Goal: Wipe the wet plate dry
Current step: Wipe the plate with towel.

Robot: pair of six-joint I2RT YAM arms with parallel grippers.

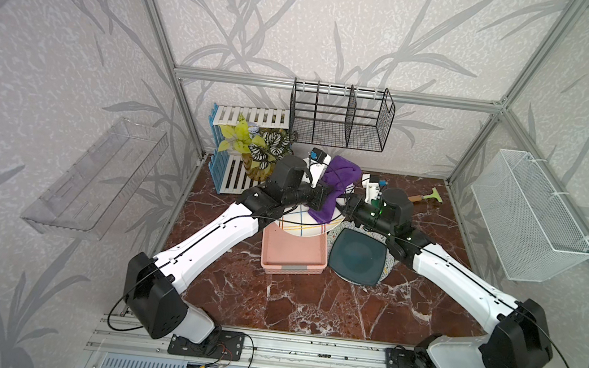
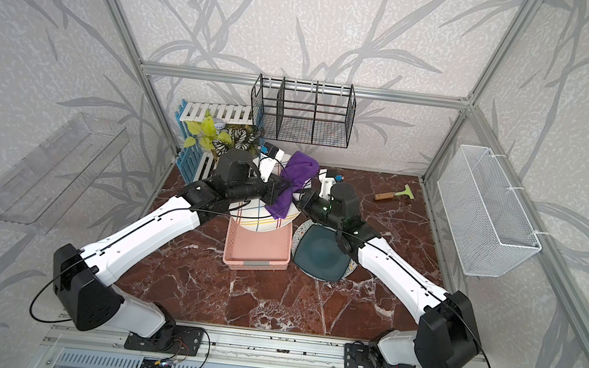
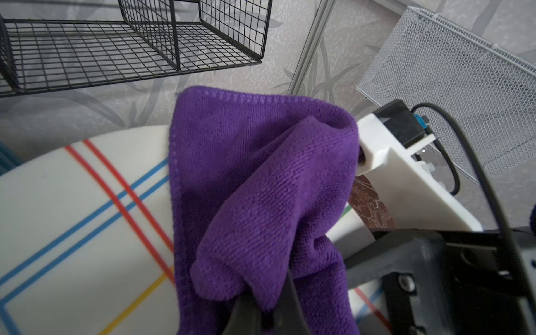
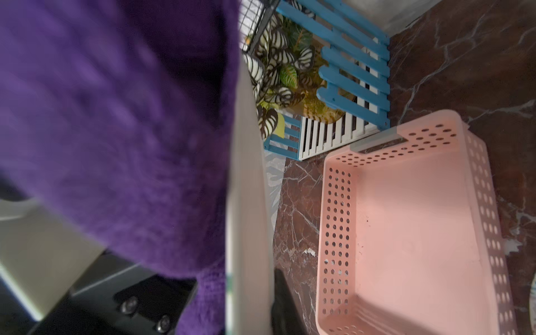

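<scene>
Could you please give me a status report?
Left pincer shut on purple cloth. Right pincer shut on striped plate, tilted over pink basket, cloth draped across it. Nothing in the way.

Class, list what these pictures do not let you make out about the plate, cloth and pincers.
Water on the striped plate: too fine in both top views; the purple cloth covers much of it in the left wrist view.
Left pincer tips: buried in cloth, cut by that picture's edge.
Right pincer tips: one dark finger shows beside the plate's rim in the right wrist view; the rest is behind blurred cloth.
</scene>
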